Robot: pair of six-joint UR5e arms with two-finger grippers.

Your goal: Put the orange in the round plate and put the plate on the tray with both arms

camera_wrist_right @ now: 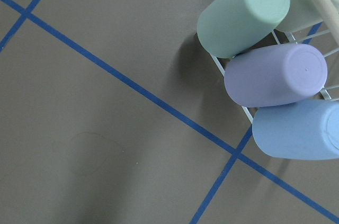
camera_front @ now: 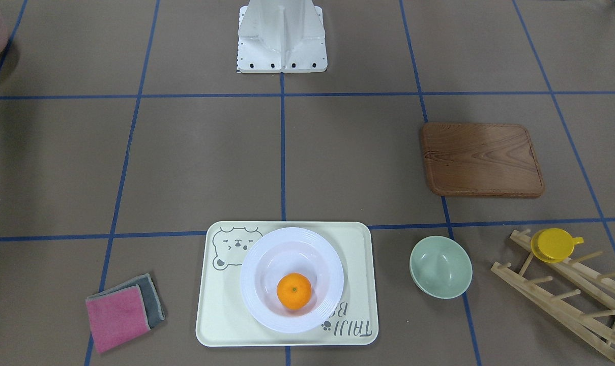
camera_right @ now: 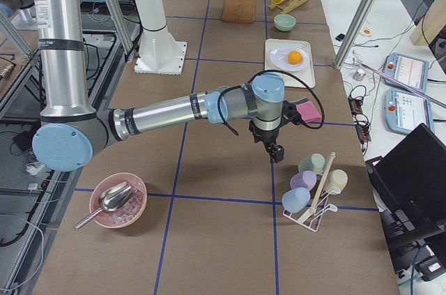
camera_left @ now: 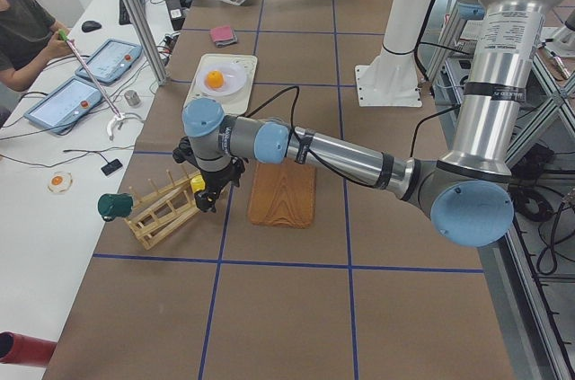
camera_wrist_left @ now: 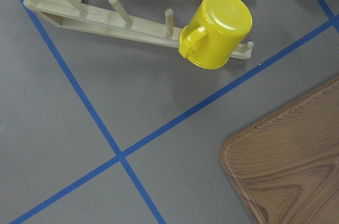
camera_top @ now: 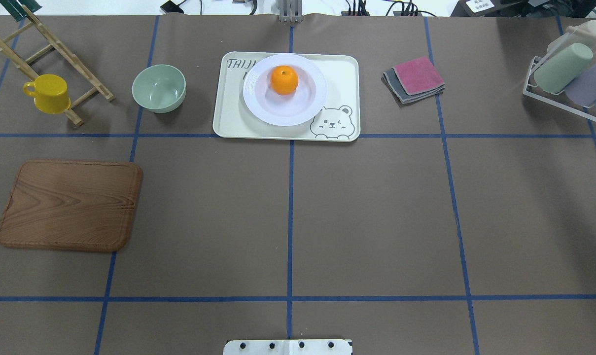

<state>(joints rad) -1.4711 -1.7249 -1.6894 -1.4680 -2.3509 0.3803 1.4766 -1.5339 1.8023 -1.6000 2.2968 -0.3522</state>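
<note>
the small round orange fruit [camera_front: 293,291] sits in the white ribbed round plate [camera_front: 259,254] on the cream rectangular bear tray [camera_front: 221,315], near the brown desk's [camera_top: 367,212] far edge, with open desk toward the robot. only the side views show the black left gripper [camera_left: 208,196] near the yellow plastic cup [camera_wrist_left: 217,30] and the black right gripper [camera_right: 277,154] by the pastel cups [camera_right: 311,183]; both are open.

Green bowl [camera_top: 158,88]: yellow cup [camera_top: 50,93] hung on wooden rack [camera_wrist_left: 106,20] to its left, board [camera_top: 71,205] nearer me, folded cloths [camera_top: 414,79] well right, pastel cups [camera_top: 569,74] farther right.
</note>
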